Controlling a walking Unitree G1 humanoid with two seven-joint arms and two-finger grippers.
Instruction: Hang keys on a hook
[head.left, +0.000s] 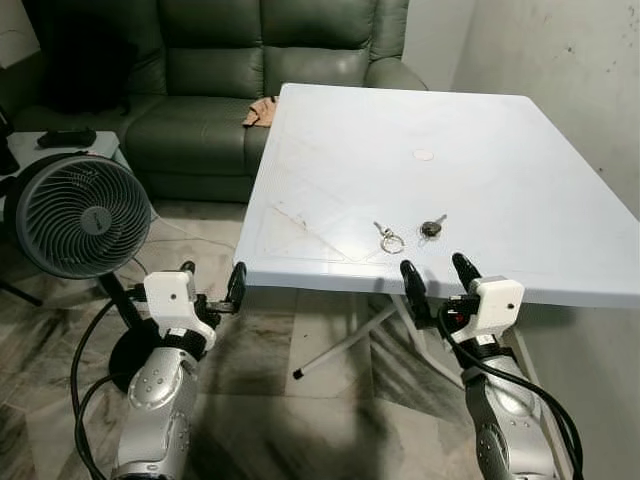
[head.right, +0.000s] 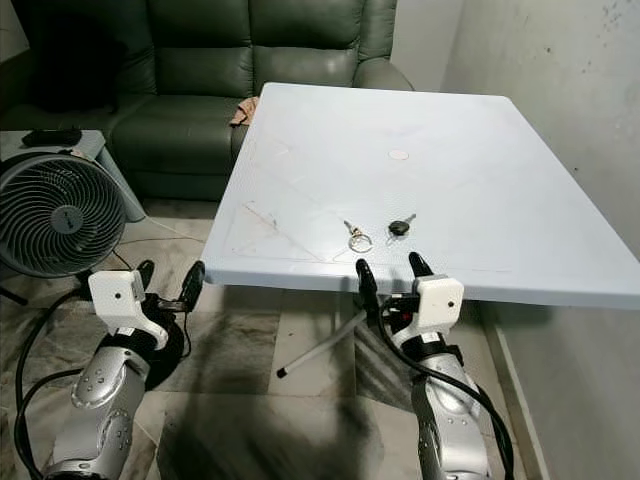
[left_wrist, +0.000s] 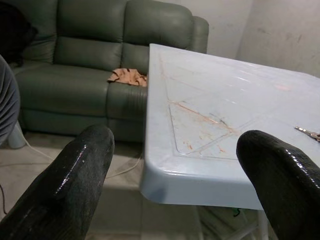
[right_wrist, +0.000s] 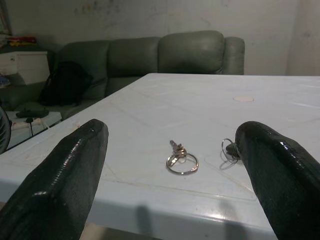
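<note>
We see the keys (head.left: 388, 238) lying flat on the pale blue table (head.left: 480, 150), close to its near edge: a small bunch on a silver ring. Just beside it sits a black-headed key (head.left: 431, 228), the two apart. Our right gripper (head.left: 438, 279) hovers at the table's near edge, fingers spread wide and empty, pointing toward the keys. Our left gripper (head.left: 212, 281) hangs off the table's near left corner, also spread and empty. Beyond stand a green sofa (head.left: 250, 60) with an orange cloth (head.left: 261, 111) on its seat, and a grey fan (head.left: 78, 215) on the floor.
</note>
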